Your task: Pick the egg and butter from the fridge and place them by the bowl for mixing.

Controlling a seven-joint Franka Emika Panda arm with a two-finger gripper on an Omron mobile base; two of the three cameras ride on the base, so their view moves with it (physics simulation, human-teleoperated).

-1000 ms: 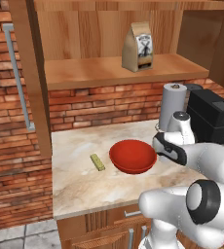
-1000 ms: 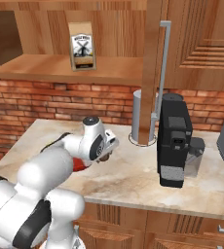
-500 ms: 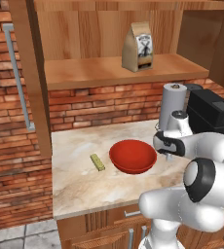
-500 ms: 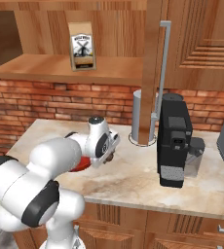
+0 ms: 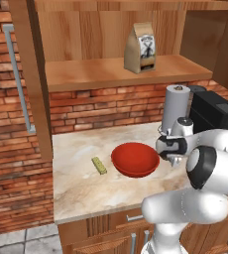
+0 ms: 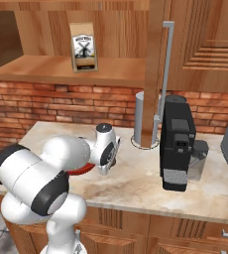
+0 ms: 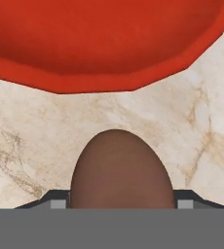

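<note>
The gripper [image 7: 120, 204] is closed partly around the egg [image 7: 120, 170] and holds it just above the marble counter [image 5: 81, 188], close beside the red bowl [image 5: 135, 159]. The butter [image 5: 99, 165] lies flat on the counter at the other side of the bowl, near it but not touching

The bowl [image 5: 135, 159] sits near the middle of the left base view: shallow, wide, glossy red, upright on the pale marbled counter. In the hand view its rim fills the top of the frame. The butter [image 5: 99, 165], a thin yellow stick, lies flat on the counter just left of the bowl, angled, not touching it. The egg [image 7: 121, 170], a smooth dark reddish-brown oval, stands at the bottom centre of the hand view, apart from the bowl's rim, with bare marble between them.
</note>
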